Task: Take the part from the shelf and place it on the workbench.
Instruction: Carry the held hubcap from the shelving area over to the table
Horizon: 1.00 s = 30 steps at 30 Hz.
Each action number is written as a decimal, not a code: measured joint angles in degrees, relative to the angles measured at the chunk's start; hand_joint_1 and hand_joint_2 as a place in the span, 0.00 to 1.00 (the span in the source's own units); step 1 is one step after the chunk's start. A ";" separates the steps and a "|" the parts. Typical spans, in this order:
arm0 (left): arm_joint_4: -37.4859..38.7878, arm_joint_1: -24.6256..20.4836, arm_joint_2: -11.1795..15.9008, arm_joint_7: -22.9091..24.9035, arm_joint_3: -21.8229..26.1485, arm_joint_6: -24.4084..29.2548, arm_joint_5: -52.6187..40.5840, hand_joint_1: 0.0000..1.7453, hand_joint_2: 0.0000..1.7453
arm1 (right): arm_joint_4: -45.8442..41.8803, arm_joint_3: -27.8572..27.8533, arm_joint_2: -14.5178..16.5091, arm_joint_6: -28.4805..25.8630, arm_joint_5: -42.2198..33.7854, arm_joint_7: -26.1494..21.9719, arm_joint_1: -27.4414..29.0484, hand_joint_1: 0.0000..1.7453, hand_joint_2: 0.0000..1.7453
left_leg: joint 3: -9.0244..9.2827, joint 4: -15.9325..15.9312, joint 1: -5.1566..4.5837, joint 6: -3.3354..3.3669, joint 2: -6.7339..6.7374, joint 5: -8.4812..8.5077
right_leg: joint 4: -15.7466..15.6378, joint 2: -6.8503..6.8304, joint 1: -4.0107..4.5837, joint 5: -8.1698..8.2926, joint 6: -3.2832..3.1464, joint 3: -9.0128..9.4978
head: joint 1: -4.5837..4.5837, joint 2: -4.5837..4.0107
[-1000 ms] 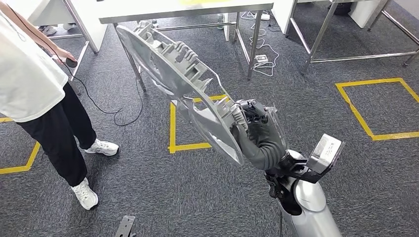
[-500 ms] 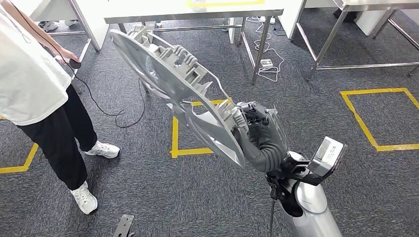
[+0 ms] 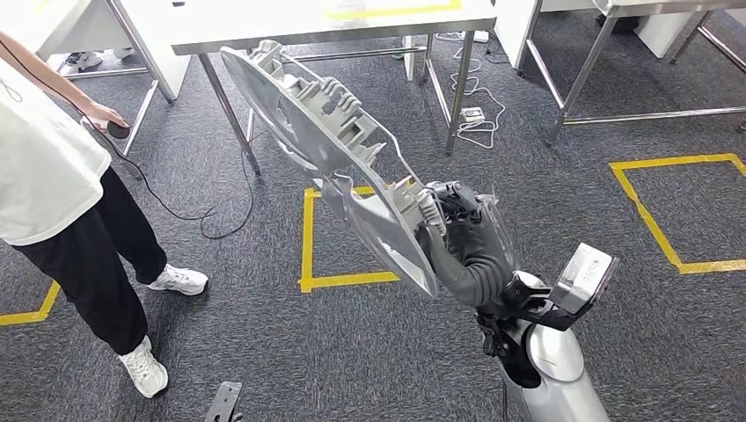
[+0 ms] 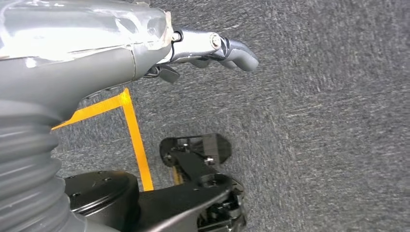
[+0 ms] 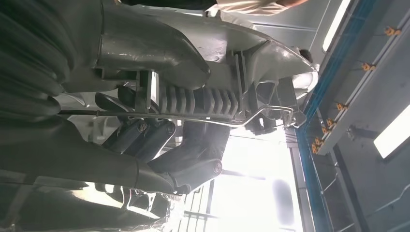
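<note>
Your part [image 3: 330, 149], a long grey moulded panel with ribs and clips, is off the shelf and carried in the air by your right hand [image 3: 453, 230]. The fingers [image 5: 145, 133] are clenched around its near end, in among the ribbing, and from that grip the panel reaches up and away to the left, tilted, with its far tip close under the edge of the white worktop [image 3: 334, 22] ahead.

Compare with a second ago: the whole floor scene has barely shifted, the yellow tape square [image 3: 339, 237] and the worktop legs sitting almost the same in the head view, while the panel keeps the same pose against the fingers. That reads as your body keeping nearly still, not the part slipping. The grip looks secure, and the carry is probably mid-way: the worktop is near but the part is not over it yet.

Your left hand [image 4: 212, 48] hangs low over the carpet, fingers open, holding nothing.

Out beyond the panel's far end, to the left, a person [image 3: 62, 185] stands with a small dark device [image 3: 117, 129] on a cable; watch the long tip on that side.
</note>
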 joint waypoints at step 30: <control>-0.11 -0.07 0.04 0.49 -0.04 0.02 -0.47 0.00 1.00 | 0.00 -0.22 -0.25 -0.03 -0.01 -0.16 0.09 1.00 1.00 | -0.37 1.13 -0.03 -0.02 0.05 -0.76 | 0.44 0.10 -0.43 -0.70 0.54 0.28 | 0.63 0.00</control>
